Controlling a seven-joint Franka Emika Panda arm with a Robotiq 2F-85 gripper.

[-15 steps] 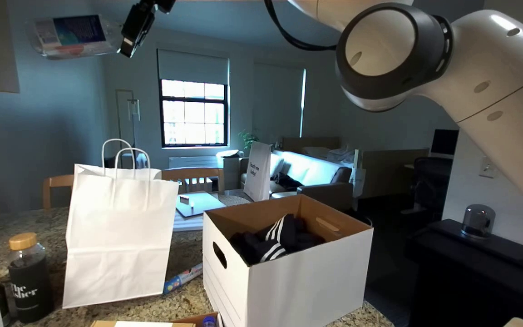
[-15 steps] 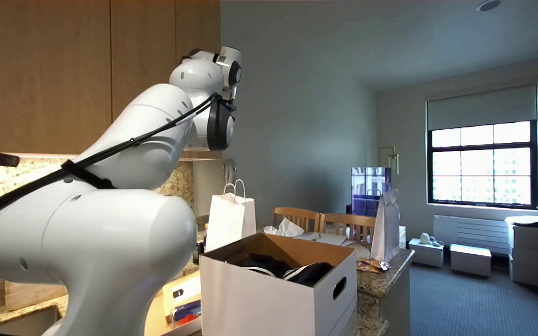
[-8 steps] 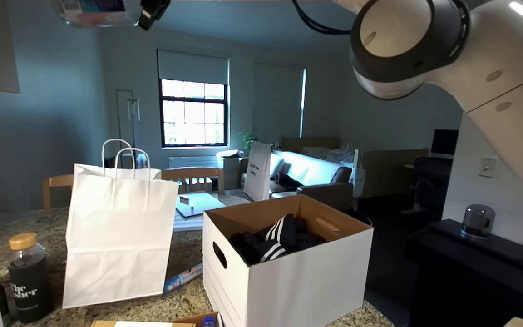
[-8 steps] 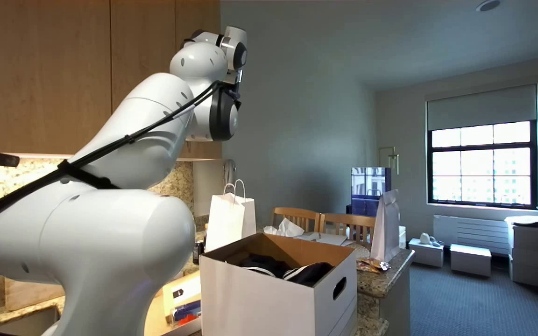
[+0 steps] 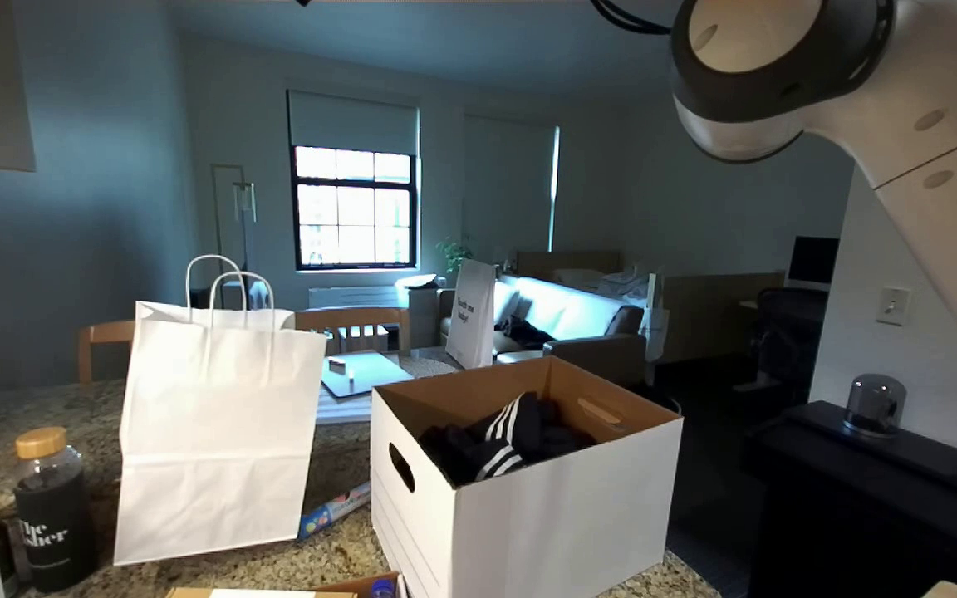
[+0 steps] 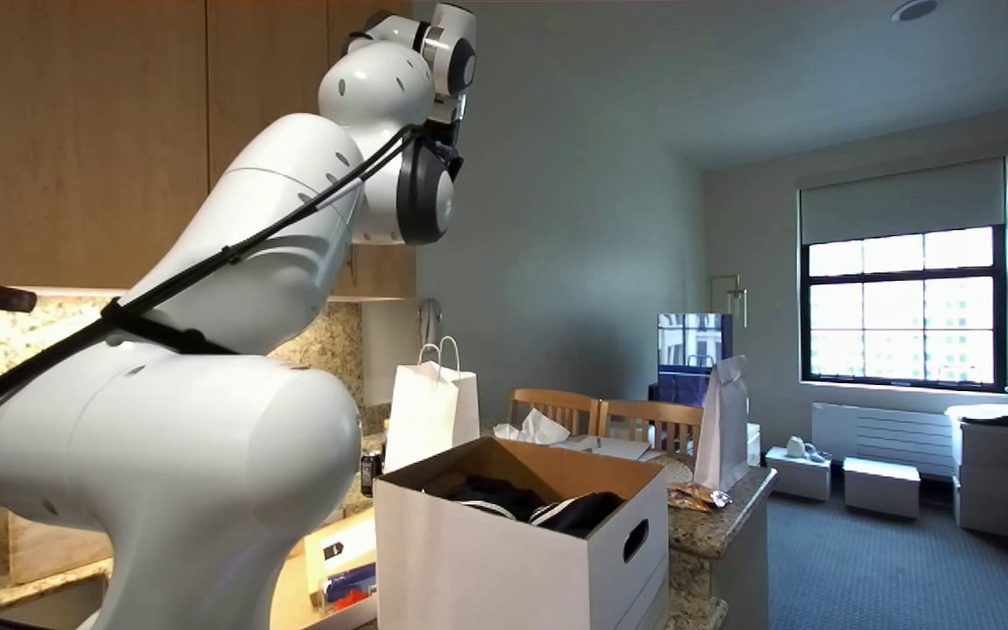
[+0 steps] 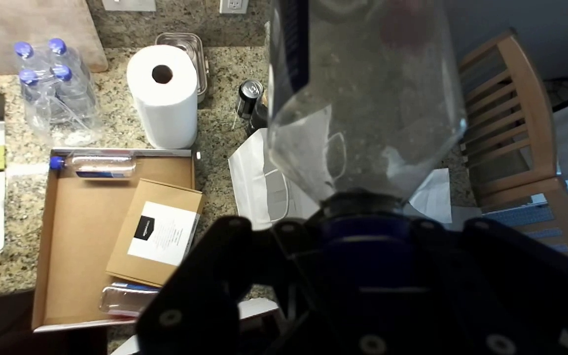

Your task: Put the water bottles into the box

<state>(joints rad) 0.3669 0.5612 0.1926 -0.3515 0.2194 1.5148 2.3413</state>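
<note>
In the wrist view the tool (image 7: 359, 224) pinches a water bottle (image 7: 363, 118) at its cap end, two loose bottles (image 7: 101, 164) lying in a cardboard tray (image 7: 79, 231) left of the tool and four bunched bottles (image 7: 62, 96) farther off, while in both exterior views the box (image 5: 561, 515) stands well below the tool.

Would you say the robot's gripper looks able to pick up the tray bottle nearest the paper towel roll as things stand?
Probably not yet: the gripper is shut on another water bottle and would likely need to release it first. Nothing visible lies on top of the tray bottle, though.
</note>
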